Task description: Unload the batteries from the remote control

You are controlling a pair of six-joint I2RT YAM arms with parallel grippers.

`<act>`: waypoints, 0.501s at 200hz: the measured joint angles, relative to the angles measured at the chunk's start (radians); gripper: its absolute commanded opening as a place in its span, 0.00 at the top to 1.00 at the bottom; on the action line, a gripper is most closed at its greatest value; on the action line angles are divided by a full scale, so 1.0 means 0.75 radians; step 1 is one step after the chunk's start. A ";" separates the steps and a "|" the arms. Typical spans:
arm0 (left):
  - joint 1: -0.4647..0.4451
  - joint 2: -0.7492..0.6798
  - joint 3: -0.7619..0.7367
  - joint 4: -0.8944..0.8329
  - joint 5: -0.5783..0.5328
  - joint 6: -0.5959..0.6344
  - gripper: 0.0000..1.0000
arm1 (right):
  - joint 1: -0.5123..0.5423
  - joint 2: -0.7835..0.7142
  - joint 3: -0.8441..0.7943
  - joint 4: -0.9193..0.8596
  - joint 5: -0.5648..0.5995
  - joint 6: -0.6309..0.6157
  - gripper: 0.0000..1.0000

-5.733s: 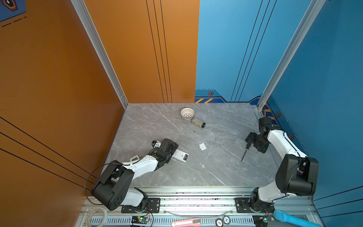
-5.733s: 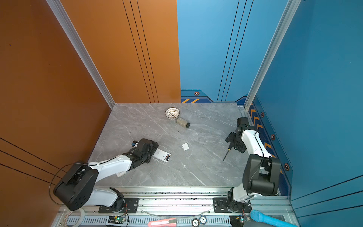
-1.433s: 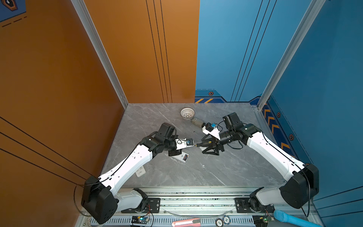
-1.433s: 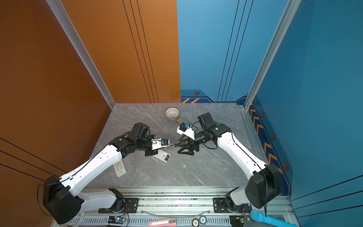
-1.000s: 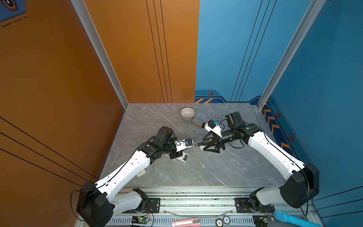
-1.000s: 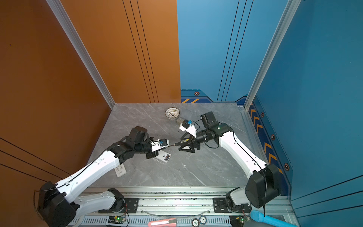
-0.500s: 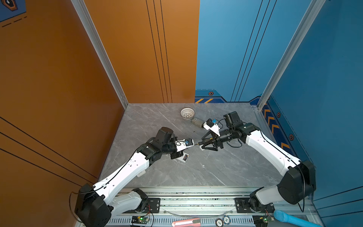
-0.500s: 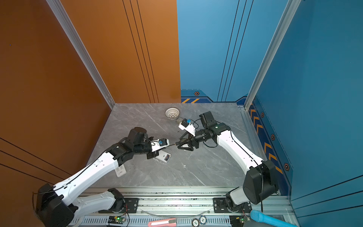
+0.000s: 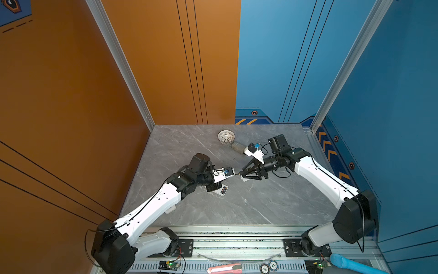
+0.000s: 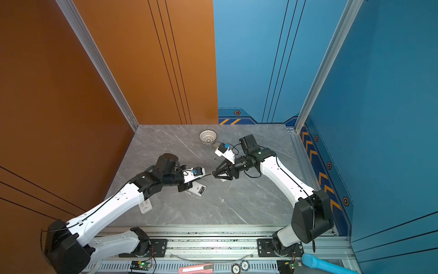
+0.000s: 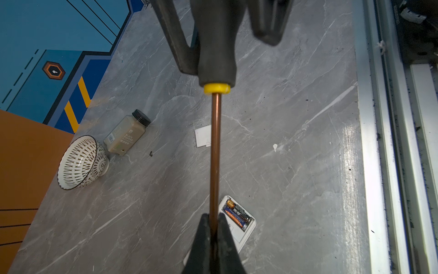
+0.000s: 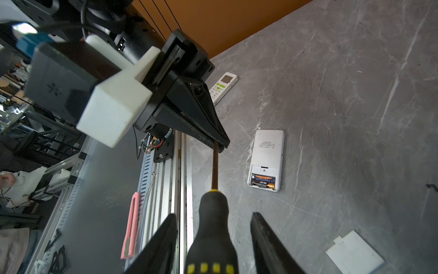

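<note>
1. Starting far left of the remote (image 12: 269, 151), a spare remote (image 12: 222, 85) lies buttons up under my left arm. I judge it plays no part.
2. My left gripper (image 11: 214, 221) is clamped tight on the bare shaft of the screwdriver (image 11: 215, 147), which it holds in the air high above the remote.
3. The remote itself lies face down on the table (image 12: 355, 106), below my left jaws. Its battery bay is open at one end. The batteries (image 12: 263, 179) lie in it side by side, black and orange, and none is out yet.
4. To the right of the remote, my right gripper (image 12: 213, 215) straddles the screwdriver's black handle. Its jaws stand apart, and a gap shows between the handle and at least one finger, so I do not count this as a grip.
5. Further right of the remote, the cover (image 12: 354, 257) lies flat on the table, apart from everything else.
6. As I judge it, only the opening step is done, since the cover is off and the bay is bare. What is left is to take the screwdriver by its handle, let go with my left, then lever each battery out of the remote. The unloading itself is not yet begun.
</note>
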 measured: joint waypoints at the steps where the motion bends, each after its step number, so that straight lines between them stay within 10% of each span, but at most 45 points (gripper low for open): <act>1: 0.000 0.001 0.000 0.001 0.000 0.000 1.00 | 0.000 0.000 0.000 0.000 0.000 -0.003 0.65; 36: -0.001 0.012 0.000 0.005 -0.015 -0.006 1.00 | 0.003 0.017 0.022 -0.001 0.015 0.038 1.00; 58: -0.001 0.024 0.000 0.006 -0.021 -0.005 1.00 | 0.004 0.022 0.022 -0.001 0.026 0.057 1.00; 100: 0.001 0.032 0.000 0.022 -0.030 -0.002 0.29 | 0.072 -0.027 0.011 0.009 0.130 0.148 1.00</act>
